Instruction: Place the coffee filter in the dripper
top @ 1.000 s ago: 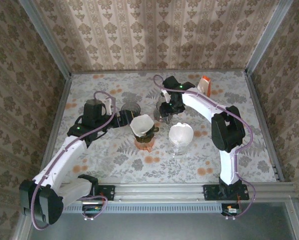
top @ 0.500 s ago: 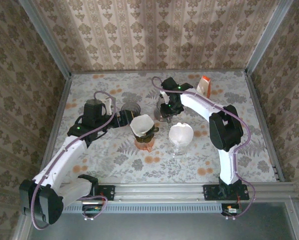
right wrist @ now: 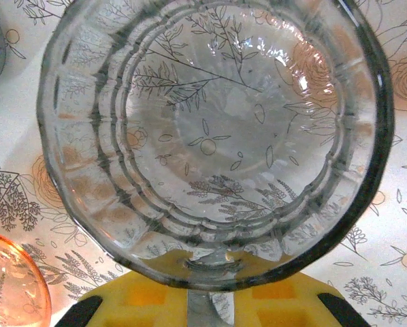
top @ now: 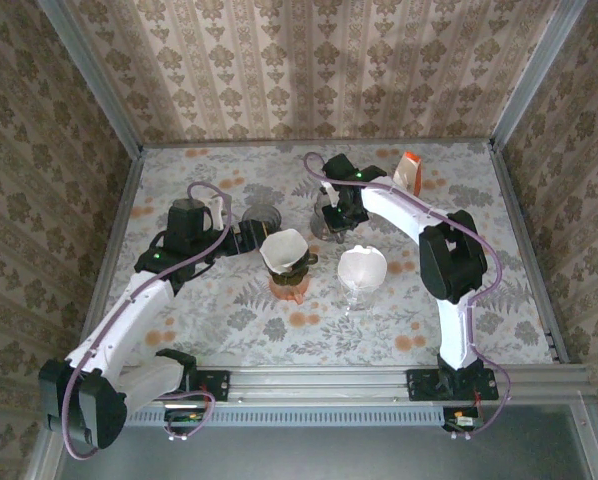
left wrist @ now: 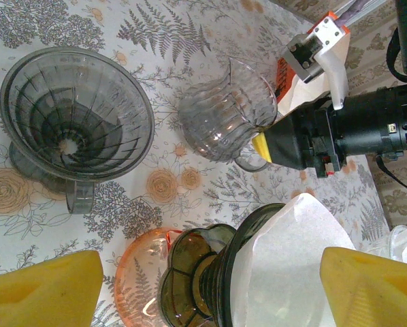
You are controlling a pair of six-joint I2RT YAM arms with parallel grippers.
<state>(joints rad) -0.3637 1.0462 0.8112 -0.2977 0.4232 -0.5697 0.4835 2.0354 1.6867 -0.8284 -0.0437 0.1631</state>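
L claw point(left wrist: 205, 283): I see jaws wide, pads either side of green dripper point(left wrist: 197, 272), gripping nothing. Coffee filter point(left wrist: 292, 259): sits in that dripper, atop orange cup point(left wrist: 139, 272). R claw point(right wrist: 207, 300): pinched on glass jug point(right wrist: 210, 136) by handle.
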